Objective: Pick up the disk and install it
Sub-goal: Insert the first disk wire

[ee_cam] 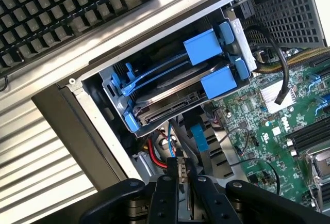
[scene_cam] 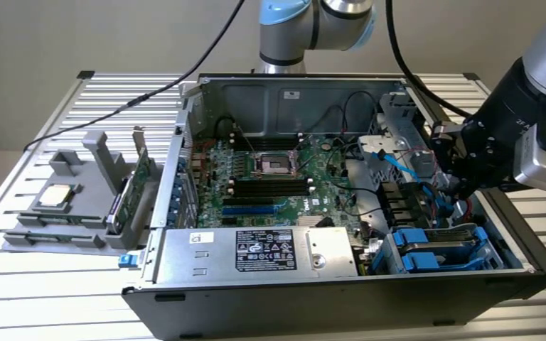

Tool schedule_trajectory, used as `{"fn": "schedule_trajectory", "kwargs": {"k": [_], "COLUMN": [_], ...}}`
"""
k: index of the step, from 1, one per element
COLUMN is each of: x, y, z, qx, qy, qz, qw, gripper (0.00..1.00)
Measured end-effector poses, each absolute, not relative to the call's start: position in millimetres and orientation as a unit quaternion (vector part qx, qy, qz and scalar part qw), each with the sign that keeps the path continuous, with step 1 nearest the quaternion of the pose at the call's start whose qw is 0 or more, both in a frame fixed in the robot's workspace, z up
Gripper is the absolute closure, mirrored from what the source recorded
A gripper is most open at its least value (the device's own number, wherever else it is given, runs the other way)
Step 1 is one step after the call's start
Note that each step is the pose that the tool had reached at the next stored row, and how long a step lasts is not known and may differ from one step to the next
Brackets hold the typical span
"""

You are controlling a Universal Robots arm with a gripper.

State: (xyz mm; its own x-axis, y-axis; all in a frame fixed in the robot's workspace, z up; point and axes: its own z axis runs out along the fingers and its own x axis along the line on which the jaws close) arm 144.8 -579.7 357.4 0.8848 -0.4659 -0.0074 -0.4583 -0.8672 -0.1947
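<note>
Already seated flat in the case's [scene_cam: 349, 298] corner cage [ee_cam: 111, 92]: disk [ee_cam: 167, 102], long axis seemingly across the case, blue tabs facing the motherboard [scene_cam: 273, 177]. Nearby, gripper [ee_cam: 180, 175], fingers [ee_cam: 166, 185] pinched nearly together.

Disk [ee_cam: 170, 105]: in blue-framed bay [ee_cam: 202, 47], twelve o'clock from gripper [ee_cam: 180, 180]
Keyboard [ee_cam: 62, 7]: ten o'clock, outside the case [ee_cam: 93, 126]
Circuit board [ee_cam: 268, 126]: two o'clock, green
Red cable [ee_cam: 159, 160]: just beside gripper, eleven o'clock
</note>
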Motion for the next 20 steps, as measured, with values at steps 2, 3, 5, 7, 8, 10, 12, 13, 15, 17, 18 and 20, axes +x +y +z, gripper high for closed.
{"fn": "schedule_trajectory", "kwargs": {"k": [2,3,5,7,8,10,12,13,15,17,18,20], "x": [144.8,144.9,144.8,144.7,144.5,144.1,143.9,143.9,143.8,143.7,143.6,143.6], "y": [-579.7,-579.7,-579.7,-579.7,-579.6,-579.5,-579.2,-579.1,-578.9,-578.5,-578.2,-577.5], "z": [357.4,357.4,357.4,357.3,357.3,357.3,357.3,357.3,357.3,357.3,357.3,357.3], "qx": [-0.966,-0.966,-0.966,-0.966,-0.966,-0.966,-0.966,-0.966,-0.966,-0.966,-0.966,-0.966], "qy": [0.239,0.239,0.24,0.24,0.24,0.24,0.24,0.24,0.241,0.241,0.241,0.241], "qz": [-0.02,-0.02,-0.02,-0.019,-0.019,-0.017,-0.015,-0.013,-0.011,-0.009,-0.009,-0.009], "qw": [0.096,0.096,0.096,0.096,0.096,0.095,0.095,0.094,0.094,0.093,0.093,0.093], "gripper": [0.84,0.84,0.84,0.84,0.84,0.84,0.84,0.84,0.84,0.84,0.84,0.84]}}
